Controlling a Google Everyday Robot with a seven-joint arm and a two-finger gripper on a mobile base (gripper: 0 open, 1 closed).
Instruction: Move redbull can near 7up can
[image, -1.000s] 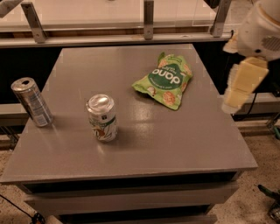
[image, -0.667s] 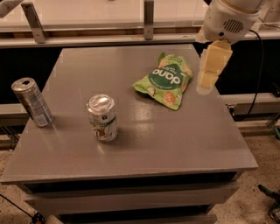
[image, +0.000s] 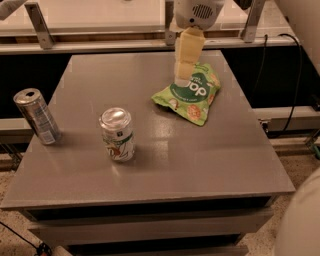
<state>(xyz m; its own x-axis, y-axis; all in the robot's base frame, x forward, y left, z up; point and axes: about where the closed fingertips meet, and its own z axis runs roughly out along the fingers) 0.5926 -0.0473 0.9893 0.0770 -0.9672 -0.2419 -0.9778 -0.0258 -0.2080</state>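
Observation:
The redbull can, slim and silver-grey, stands upright at the left edge of the grey table. The 7up can, shorter and whitish with green and red markings, stands upright to its right, near the table's middle front. My gripper, with pale yellow fingers, hangs down from the arm at the top centre, above the far middle of the table. It is over the upper left edge of a green snack bag. It is far from both cans and holds nothing.
The green snack bag lies flat at the back right of the table. A metal rail with posts runs behind the table. Cables hang at the right. Floor shows at the bottom corners.
My gripper has swept left from beyond the table's right edge to above the far middle of the table, by the snack bag. The cans have not moved.

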